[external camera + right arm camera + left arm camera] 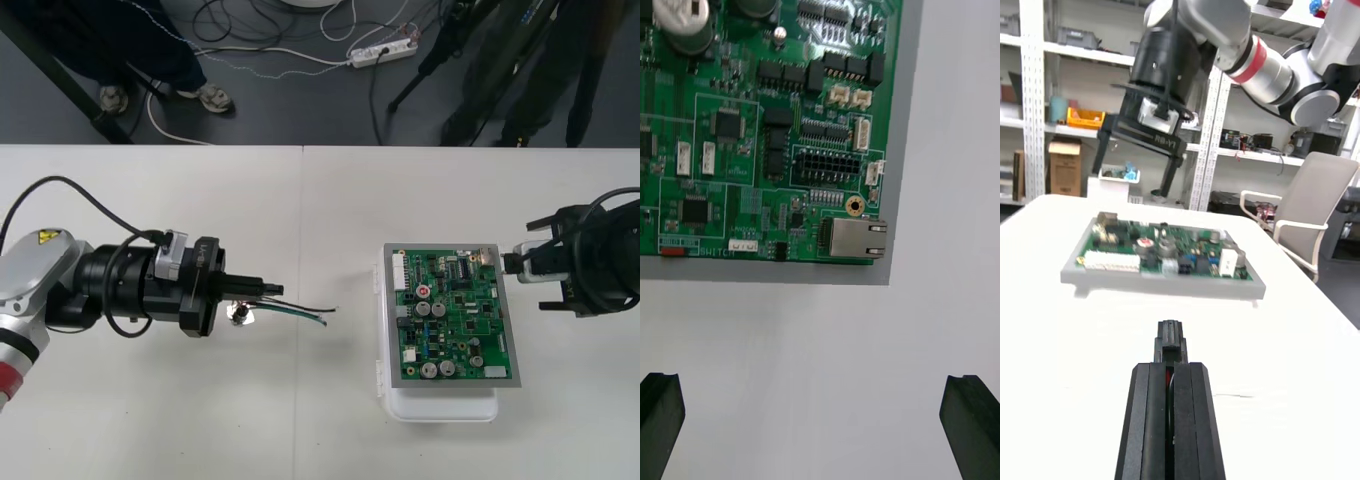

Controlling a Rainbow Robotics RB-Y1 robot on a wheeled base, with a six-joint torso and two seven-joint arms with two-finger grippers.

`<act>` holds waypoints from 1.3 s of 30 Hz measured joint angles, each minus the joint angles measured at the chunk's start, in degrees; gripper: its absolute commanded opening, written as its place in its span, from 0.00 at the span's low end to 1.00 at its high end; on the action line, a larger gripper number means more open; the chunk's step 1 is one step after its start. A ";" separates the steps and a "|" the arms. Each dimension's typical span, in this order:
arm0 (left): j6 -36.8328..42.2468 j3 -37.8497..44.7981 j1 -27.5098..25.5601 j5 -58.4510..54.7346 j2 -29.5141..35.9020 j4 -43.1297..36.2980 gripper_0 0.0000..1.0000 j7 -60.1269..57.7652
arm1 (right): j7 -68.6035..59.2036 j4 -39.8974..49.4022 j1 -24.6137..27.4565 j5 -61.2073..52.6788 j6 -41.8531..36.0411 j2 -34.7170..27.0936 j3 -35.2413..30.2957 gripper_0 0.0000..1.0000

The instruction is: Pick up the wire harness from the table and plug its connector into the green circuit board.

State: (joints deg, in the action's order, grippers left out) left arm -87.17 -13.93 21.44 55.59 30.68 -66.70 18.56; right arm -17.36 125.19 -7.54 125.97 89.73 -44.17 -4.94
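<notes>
Closest to us, the left gripper (pixel 264 289) has its black fingers (pixel 1150 420) pressed together on the wire harness (pixel 300 309), low over the table (pixel 300 430). A small black piece, apparently the plug (pixel 1169 336), juts from the fingertips. The red, black and green wires run straight ahead of those fingertips, their long axis pointing at the green circuit board (pixel 455 320), which lies well ahead of the gripper on its white base (pixel 440 405). The round metal socket (pixel 240 312) sits just beside the fingers. We see the right gripper (pixel 820 390) at the board's opposite edge with its fingers spread wide, the board's corner just ahead of them.
</notes>
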 measured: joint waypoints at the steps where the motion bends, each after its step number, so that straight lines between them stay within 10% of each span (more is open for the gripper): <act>1: 0.00 -0.51 0.15 0.00 -0.24 0.91 0.00 0.56 | 0.41 0.00 0.14 0.46 0.00 0.00 0.03 1.00; 39: 6.46 -11.58 4.04 0.00 -8.83 7.93 0.00 10.63 | -0.34 0.03 5.59 13.80 0.00 4.20 7.85 1.00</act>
State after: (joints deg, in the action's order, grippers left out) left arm -80.71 -25.51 25.48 55.59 21.85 -58.77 29.19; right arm -17.69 125.22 -1.94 139.77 89.73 -39.97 2.90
